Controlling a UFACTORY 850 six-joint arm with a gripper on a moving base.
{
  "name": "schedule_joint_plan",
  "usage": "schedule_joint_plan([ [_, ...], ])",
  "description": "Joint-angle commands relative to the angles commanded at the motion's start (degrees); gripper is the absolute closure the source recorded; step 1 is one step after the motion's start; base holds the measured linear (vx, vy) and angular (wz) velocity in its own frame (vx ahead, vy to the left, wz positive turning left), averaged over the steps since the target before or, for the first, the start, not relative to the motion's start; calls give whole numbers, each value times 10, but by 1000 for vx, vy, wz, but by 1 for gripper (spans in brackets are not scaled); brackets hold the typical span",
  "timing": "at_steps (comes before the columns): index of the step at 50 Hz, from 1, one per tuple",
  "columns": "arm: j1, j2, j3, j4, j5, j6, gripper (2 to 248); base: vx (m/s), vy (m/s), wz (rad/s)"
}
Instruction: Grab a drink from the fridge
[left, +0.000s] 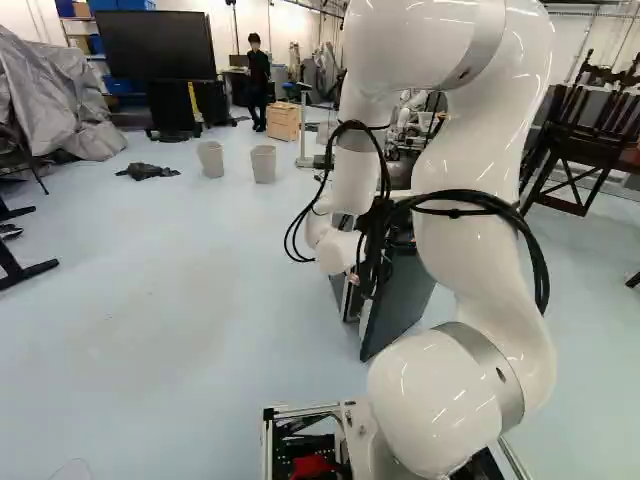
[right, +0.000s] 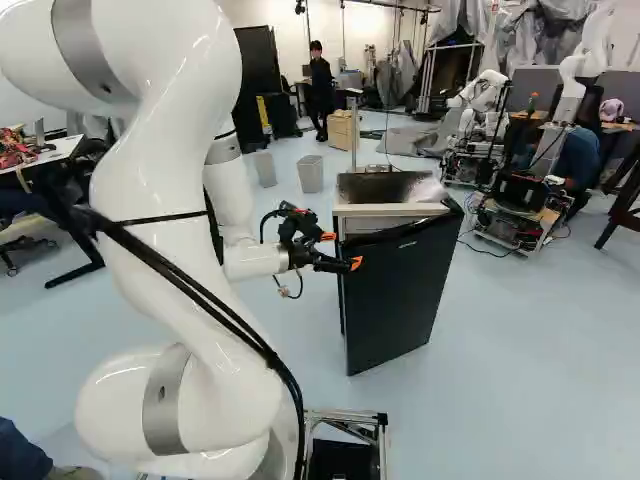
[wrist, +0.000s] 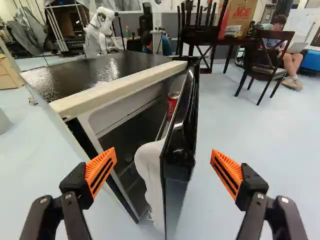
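tool (wrist: 164, 151): one, released, orange-padded fingers spread wide, the free edge of the door (wrist: 180, 142) seen between them; whether either finger is touched by it cannot be told. door: one, black, ajar. drink can (wrist: 172, 104): one, red, stood upright at the inner side of the door, near its top. fridge (wrist: 117, 89): one, dark-topped, pale-rimmed. step in hand, as judged: the door to be opened wider. one finger is best kept behind the free edge and the door eased outward along its arc, unclenched; by a jerk, the can might be toppled.
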Motion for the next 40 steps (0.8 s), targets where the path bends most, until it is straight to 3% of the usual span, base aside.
schedule_joint_plan([
  [19, -2, 34, 54, 0, 0, 0, 3, 0, 0, 0],
  [40, -18, 67, 104, 0, 12, 0, 3, 0, 0, 0],
])
